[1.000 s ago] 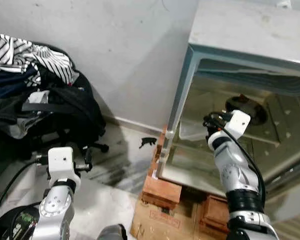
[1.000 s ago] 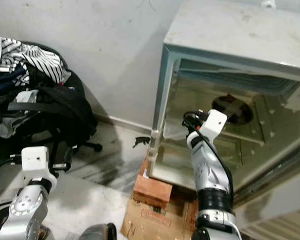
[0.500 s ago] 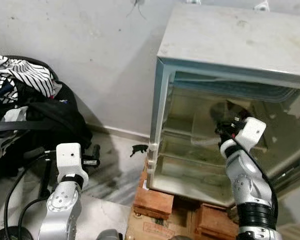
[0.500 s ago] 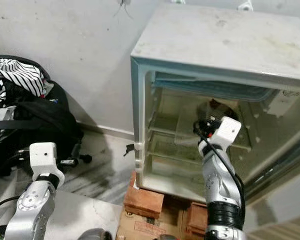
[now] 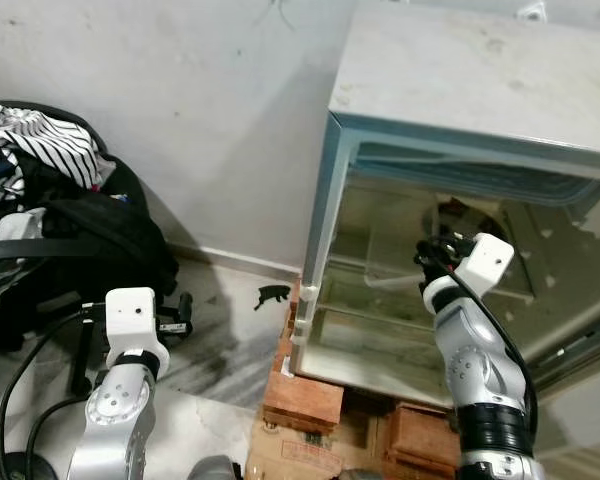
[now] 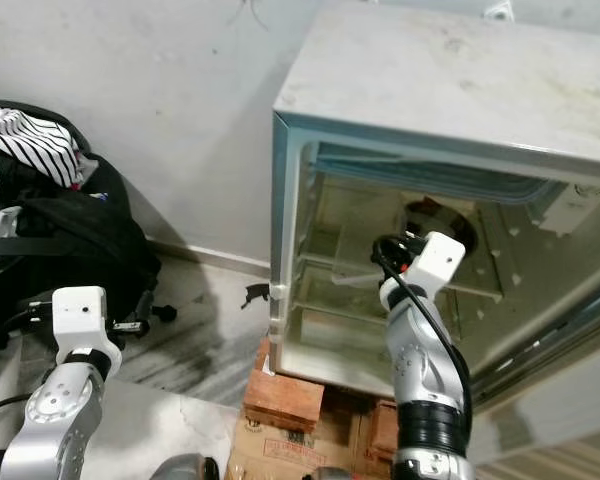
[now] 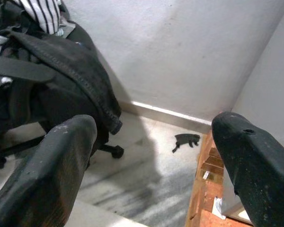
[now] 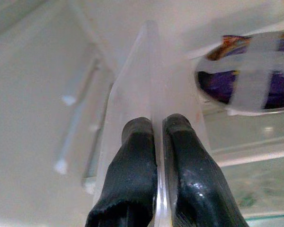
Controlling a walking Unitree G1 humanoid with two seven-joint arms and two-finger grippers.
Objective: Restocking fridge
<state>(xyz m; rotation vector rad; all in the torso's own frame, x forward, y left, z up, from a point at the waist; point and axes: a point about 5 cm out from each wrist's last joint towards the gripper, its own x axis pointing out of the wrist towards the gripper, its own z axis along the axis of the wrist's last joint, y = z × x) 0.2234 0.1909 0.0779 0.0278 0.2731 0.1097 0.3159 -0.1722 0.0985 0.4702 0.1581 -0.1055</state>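
A dark bag [image 5: 90, 235] with striped cloth [image 5: 40, 140] on top sits at far left. The left gripper [image 7: 151, 156] hangs low over the floor, jaws released. The small fridge [image 5: 460, 130] stands open on bricks [image 5: 302, 395]. Inside, the right gripper [image 8: 154, 142] has its jaws clenched on a clear plastic shelf [image 8: 137, 80]. No writing is readable.
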